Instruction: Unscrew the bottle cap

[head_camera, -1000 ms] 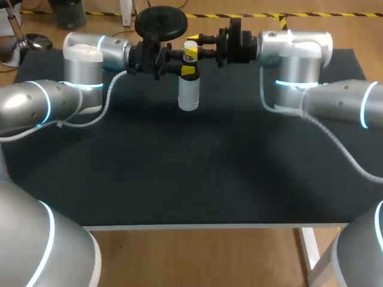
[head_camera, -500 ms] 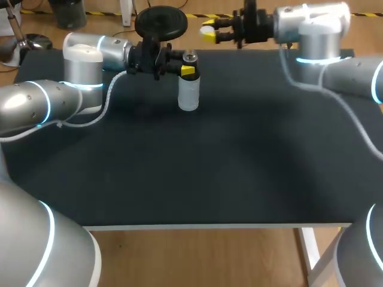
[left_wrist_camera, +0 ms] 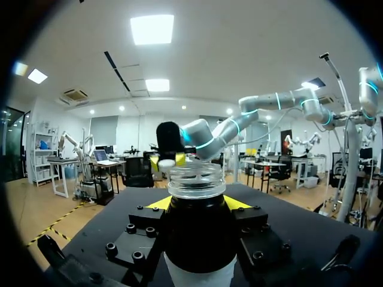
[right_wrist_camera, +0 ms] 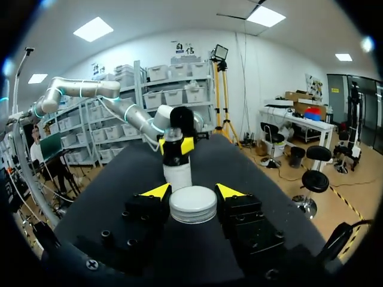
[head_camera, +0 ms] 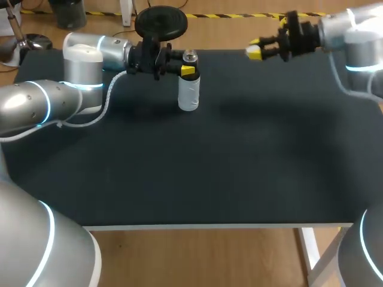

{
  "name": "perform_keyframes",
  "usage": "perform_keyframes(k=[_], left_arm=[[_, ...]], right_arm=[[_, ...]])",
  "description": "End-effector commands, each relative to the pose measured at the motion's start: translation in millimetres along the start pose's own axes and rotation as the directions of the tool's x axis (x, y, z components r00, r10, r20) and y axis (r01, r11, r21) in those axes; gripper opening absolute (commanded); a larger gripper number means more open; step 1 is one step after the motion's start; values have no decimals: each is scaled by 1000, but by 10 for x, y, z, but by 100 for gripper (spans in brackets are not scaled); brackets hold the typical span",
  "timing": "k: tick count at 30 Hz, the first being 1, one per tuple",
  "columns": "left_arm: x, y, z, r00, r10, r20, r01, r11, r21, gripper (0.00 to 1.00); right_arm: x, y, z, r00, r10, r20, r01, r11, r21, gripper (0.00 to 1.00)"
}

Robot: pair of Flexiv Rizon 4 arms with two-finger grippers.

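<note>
At the far side of the table [head_camera: 191, 167], the bottle [head_camera: 188, 94] is standing upright with its mouth uncovered, and the left gripper [head_camera: 188, 68] is clamping its neck. Well apart, the right gripper [head_camera: 255, 52] is grasping the white cap [right_wrist_camera: 192, 204].
</note>
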State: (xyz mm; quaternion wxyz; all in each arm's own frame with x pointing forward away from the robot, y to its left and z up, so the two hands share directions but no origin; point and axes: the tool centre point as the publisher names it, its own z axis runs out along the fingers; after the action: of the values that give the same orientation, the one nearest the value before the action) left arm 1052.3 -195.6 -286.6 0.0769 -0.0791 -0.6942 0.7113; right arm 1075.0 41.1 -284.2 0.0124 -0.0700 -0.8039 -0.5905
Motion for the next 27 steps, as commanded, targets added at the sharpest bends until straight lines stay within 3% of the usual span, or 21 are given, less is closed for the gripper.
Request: perform_keyframes(k=[1,7,18,19,20,21,22,23,24,27], left_arm=[[-8,5,0,1000,1,-2,-1,1000,1,0],[-8,5,0,1000,1,-2,-1,1000,1,0],[-8,5,0,1000,1,-2,-1,1000,1,0],[-8,5,0,1000,1,-2,-1,1000,1,0],[-8,5,0,1000,1,-2,-1,1000,1,0],[-8,5,0,1000,1,-2,-1,1000,1,0],[-8,5,0,1000,1,-2,-1,1000,1,29],[-8,5,0,1000,1,-2,-1,1000,1,48],[-8,5,0,1000,1,-2,-1,1000,1,98],[-8,5,0,1000,1,-2,-1,1000,1,100]], right_arm=[[183,-252,-61,999,7,52,-5,999,-45,0],[269,-585,40,997,36,62,-34,999,-36,0],[329,-961,99,988,94,123,-91,995,-28,0],[330,-970,98,987,99,125,-97,995,-26,29],[331,-981,93,986,108,131,-105,994,-28,43],[331,-992,83,983,119,138,-116,993,-29,96],[329,-1000,74,981,128,143,-125,992,-35,100],[322,-1006,67,980,136,145,-131,990,-43,100],[317,-1007,56,978,145,149,-139,989,-48,100],[314,-982,9,975,163,154,-154,986,-71,100]])
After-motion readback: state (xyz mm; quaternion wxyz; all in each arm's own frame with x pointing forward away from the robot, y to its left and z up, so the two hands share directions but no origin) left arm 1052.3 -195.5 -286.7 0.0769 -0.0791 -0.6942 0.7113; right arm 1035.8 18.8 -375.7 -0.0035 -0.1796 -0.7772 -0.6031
